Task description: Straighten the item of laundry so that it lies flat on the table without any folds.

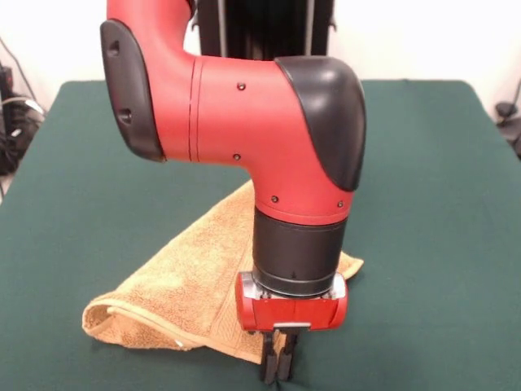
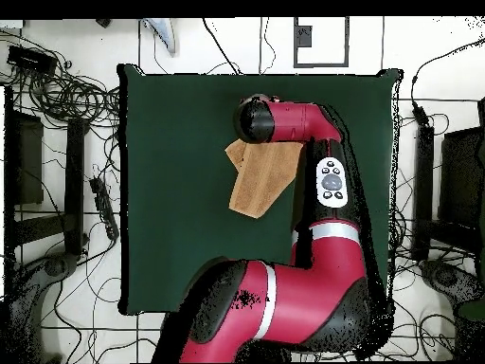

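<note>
**Still folded: towel lies bunched under the red arm**

Right now the towel (image 1: 183, 281) is anything but flat. From across the table it reads as a rough triangle of orange-tan terry cloth, folded over on itself, with a thick rolled hem along its near edge and a rounded, doubled-up corner at the picture's left. One point of it runs up behind the arm, and a small corner pokes out on the other side of the wrist.

The arm (image 1: 244, 106) comes down from the top of the picture and bends at a big red and black elbow, then drops straight to the gripper (image 1: 277, 366), which sits low over the near edge of the cloth. Its two dark fingers (image 1: 269, 365) hang close together, nearly parallel, with only a thin slit between them; their tips end just above the bottom edge of the picture, and I cannot tell whether they pinch any cloth or simply stand just beside it.

From above, the towel (image 2: 260, 182) lies in the half of the table (image 2: 170, 190) farther from the robot's base, roughly midway across its width. Its outline there is an uneven wedge, partly covered by the wrist. The arm (image 2: 327, 190) stretches along the towel's right side in that view, and the green cloth shows all round the rest of it
</note>
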You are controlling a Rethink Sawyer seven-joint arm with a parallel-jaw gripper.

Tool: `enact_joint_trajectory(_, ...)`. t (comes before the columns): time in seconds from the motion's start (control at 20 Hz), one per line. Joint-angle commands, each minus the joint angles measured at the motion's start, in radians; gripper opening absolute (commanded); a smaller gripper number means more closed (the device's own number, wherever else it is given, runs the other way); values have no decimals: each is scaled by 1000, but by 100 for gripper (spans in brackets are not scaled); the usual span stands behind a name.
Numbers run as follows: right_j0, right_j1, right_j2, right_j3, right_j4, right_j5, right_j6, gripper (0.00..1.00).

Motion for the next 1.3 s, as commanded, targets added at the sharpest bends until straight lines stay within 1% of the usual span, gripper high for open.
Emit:
enact_joint_trajectory(0.05,38,157,-5,30,-2,-103,209,0)
enact_joint_trajectory(0.2,49,139,-24,46,3,-100,226,0)
enact_joint_trajectory(0.3,44,105,-20,81,15,-74,208,0)
enact_joint_trajectory(0.4,32,45,-12,135,34,-25,180,0)
enact_joint_trajectory(0.6,-4,-119,8,259,81,109,103,0)
enact_joint_trajectory(0.65,-15,-136,18,263,91,136,76,0)
enact_joint_trajectory(0.7,-28,-136,32,259,97,148,48,0)
enact_joint_trajectory(0.8,-49,-96,61,231,107,148,12,0)
enact_joint_trajectory(0.95,-58,-61,72,225,104,99,9,0)
enact_joint_trajectory(1.05,-62,-58,78,234,107,84,10,0)
enact_joint_trajectory(1.3,-63,-90,75,256,115,110,9,0)
